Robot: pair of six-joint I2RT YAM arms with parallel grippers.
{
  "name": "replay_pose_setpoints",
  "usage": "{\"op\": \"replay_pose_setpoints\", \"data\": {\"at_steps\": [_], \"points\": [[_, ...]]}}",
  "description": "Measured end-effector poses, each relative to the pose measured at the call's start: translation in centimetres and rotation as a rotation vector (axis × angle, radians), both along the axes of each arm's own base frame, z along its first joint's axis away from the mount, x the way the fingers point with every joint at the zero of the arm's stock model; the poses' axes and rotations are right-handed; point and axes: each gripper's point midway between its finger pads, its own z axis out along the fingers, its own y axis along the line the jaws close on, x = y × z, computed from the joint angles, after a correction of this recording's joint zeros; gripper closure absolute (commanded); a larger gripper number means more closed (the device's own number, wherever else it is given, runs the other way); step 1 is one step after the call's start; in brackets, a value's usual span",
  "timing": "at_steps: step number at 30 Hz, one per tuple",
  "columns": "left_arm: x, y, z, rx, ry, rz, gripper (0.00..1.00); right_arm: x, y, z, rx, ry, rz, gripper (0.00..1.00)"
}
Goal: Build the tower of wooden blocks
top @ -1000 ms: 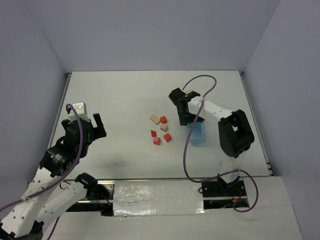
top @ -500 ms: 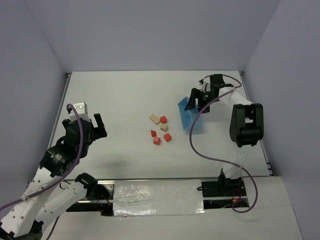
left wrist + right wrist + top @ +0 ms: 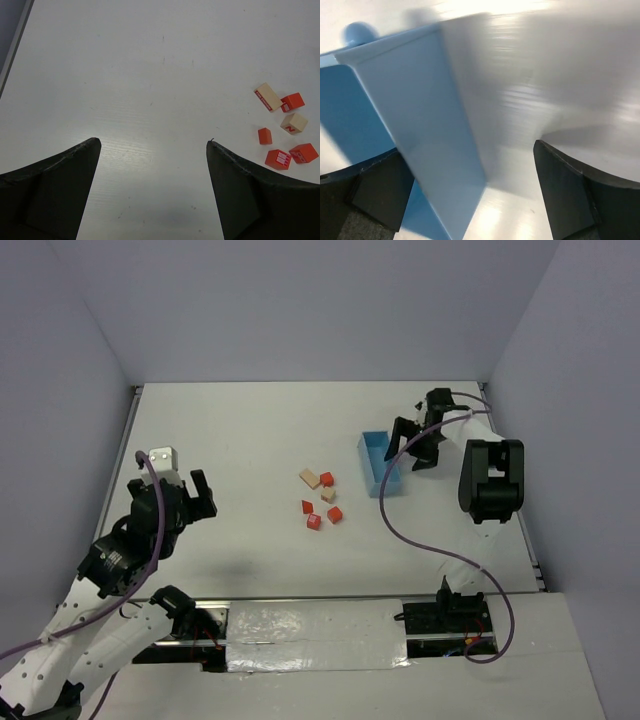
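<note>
The left tool (image 3: 188,496) hangs over the desk (image 3: 240,440), spread wide and empty. Mid-desk the wood blocks (image 3: 322,498) lie loose in a small cluster, none stacked, so building looks not yet begun. Just right sits a blue box (image 3: 380,464); the right tool (image 3: 418,448) hovers at its right edge, wide, gripping nothing. Next, I judge, a tool must reach the tan slab (image 3: 310,478) for a base

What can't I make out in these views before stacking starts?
- Right wrist view: motion blur; the light blue rectangular box is cut off by the left and bottom edges.
- Top view: the small red-orange and tan wooden blocks are too small to tell wedge from cube.
- Top view: whether the right hand touches the box is unclear.
</note>
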Motion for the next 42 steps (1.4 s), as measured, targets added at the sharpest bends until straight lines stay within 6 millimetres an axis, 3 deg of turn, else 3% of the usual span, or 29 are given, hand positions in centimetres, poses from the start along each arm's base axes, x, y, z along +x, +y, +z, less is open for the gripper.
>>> {"op": "replay_pose_setpoints", "data": {"at_steps": [4,7,12,14,16,24,28,32,36,39,42], "points": [[0.1,-0.2,-0.1,0.001,0.006,-0.007,0.01,0.0,-3.3,1.8,-0.215,-0.028,-0.101,0.0],[0.0,-0.3,-0.1,0.001,0.006,-0.01,0.01,0.1,-3.5,4.9,-0.312,-0.102,-0.118,0.0],[0.1,-0.3,-0.2,0.003,0.009,-0.01,0.0,-0.3,2.1,11.3,-0.38,-0.293,-0.019,0.06],[0.1,-0.3,-0.3,0.006,0.014,-0.01,0.01,-0.9,4.9,12.3,-0.381,-0.333,0.041,0.18],[0.2,-0.4,-0.4,0.009,0.019,-0.01,0.0,-1.4,6.3,12.0,-0.39,-0.332,0.071,0.3],[0.3,-0.4,-0.6,0.013,0.025,-0.01,0.01,-1.6,4.8,5.0,-0.514,-0.152,0.077,0.39],[0.3,-0.4,-0.6,0.016,0.027,-0.012,0.0,-1.8,4.9,2.9,-0.519,-0.102,0.095,0.43],[0.3,-0.4,-0.7,0.03,0.031,-0.018,0.0,-1.9,5.1,2.3,-0.512,-0.089,0.107,0.66],[0.3,-0.4,-0.7,0.032,0.035,-0.021,0.0,-1.3,5.0,1.5,-0.53,-0.081,0.125,0.97],[0.3,-0.5,-0.7,0.031,0.035,-0.023,0.01,-0.6,4.2,1.3,-0.565,-0.078,0.139,1.0],[0.3,-0.5,-0.7,0.03,0.035,-0.025,0.0,1.2,2.1,1.3,-0.585,-0.071,0.126,1.0]]}}
